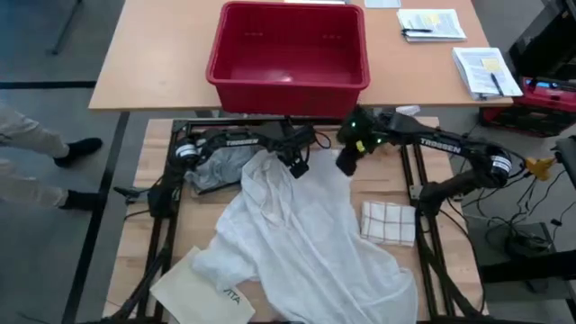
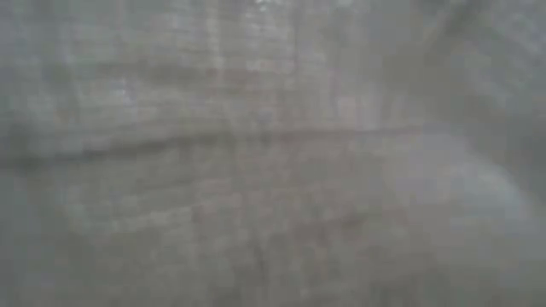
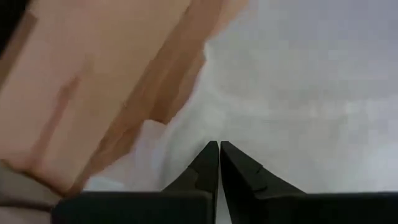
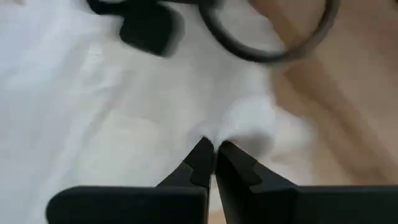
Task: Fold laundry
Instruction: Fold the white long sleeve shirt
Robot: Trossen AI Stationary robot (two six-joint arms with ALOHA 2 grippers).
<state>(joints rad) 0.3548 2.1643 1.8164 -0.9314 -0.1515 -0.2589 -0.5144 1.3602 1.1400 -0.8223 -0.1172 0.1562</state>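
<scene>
The large white shirt point(image 1: 306, 243) lies spread and rumpled over the middle of the table. Its near part hangs in front of the low camera, so white cloth point(image 2: 273, 153) fills that whole view. My left gripper point(image 1: 296, 167) and my right gripper point(image 1: 346, 162) are both at the shirt's far edge, and both are shut on it. The grey T-shirt point(image 1: 216, 167) lies crumpled at the far left, partly under the white shirt and under the left arm. No khaki-tan piece shows. My left gripper point(image 3: 219, 144) comes from above with its fingertips shut on the white cloth point(image 3: 261, 118) near the shirt's far left edge. The tips hide how many layers they have. The cloth there lies low on the table. My right gripper point(image 4: 214, 144) pinches a small pucker of the white shirt's far edge point(image 4: 245, 124) at its fingertips, from above. The cloth bunches up at the tips, and the rest of the shirt lies slack on the table.
A red bin point(image 1: 288, 49) stands on the far table behind the arms. A folded checked cloth point(image 1: 389, 222) lies at the right beside the shirt. A stiff white printed bag point(image 1: 193, 286) lies at the near left. Papers point(image 1: 432, 24) lie at the far right. A person's legs point(image 1: 27, 157) are left of the table.
</scene>
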